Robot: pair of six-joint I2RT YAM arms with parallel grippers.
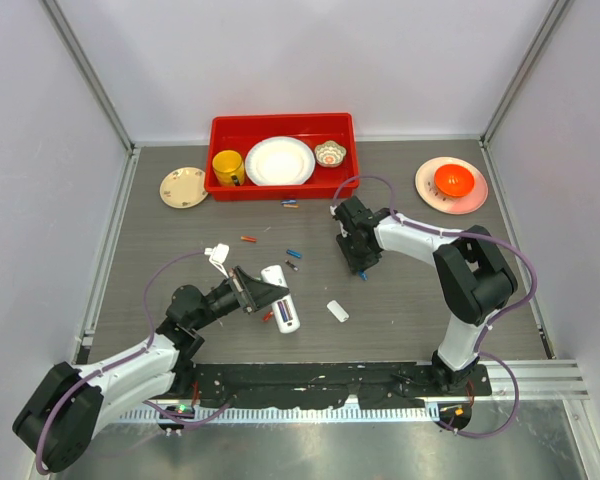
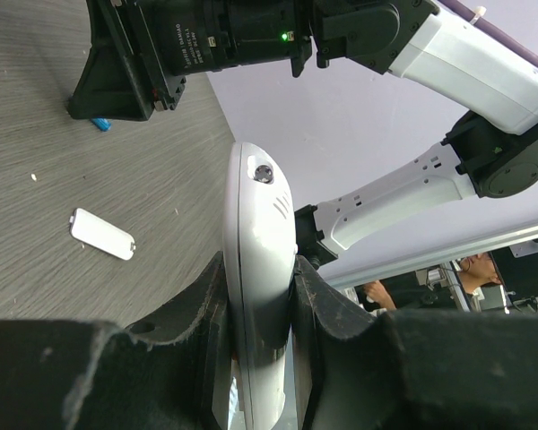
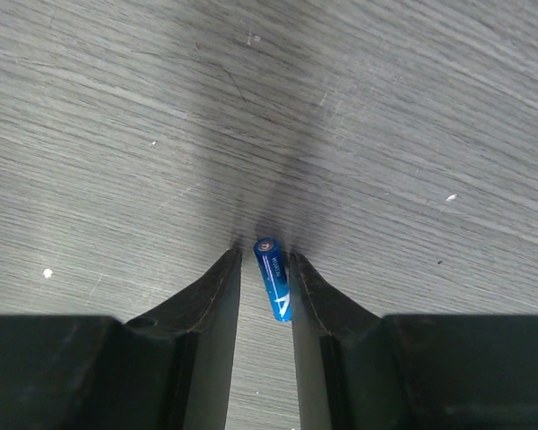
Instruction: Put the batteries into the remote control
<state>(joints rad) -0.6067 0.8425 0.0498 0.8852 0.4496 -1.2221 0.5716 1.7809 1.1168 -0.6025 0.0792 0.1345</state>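
My left gripper [image 1: 252, 293] is shut on the white remote control [image 1: 280, 298], holding it by its sides; the remote shows edge-on in the middle of the left wrist view [image 2: 255, 269]. Its dark recess [image 1: 287, 317] faces up with coloured batteries showing in it. My right gripper [image 1: 361, 267] points down at the table with its jaws astride a blue battery [image 3: 273, 278]. The battery lies on the table against the right finger, with a gap to the left finger. Loose batteries lie mid-table: an orange-red one [image 1: 247, 239], a blue one [image 1: 294, 253], and another [image 1: 267, 316] beside the remote.
A small flat white rectangular piece [image 1: 337, 311] lies right of the remote. A red bin [image 1: 280, 186] with a yellow mug, plate and bowl stands at the back. A patterned plate [image 1: 184, 187] is at back left. A pink plate [image 1: 476, 198] with an orange bowl is at back right.
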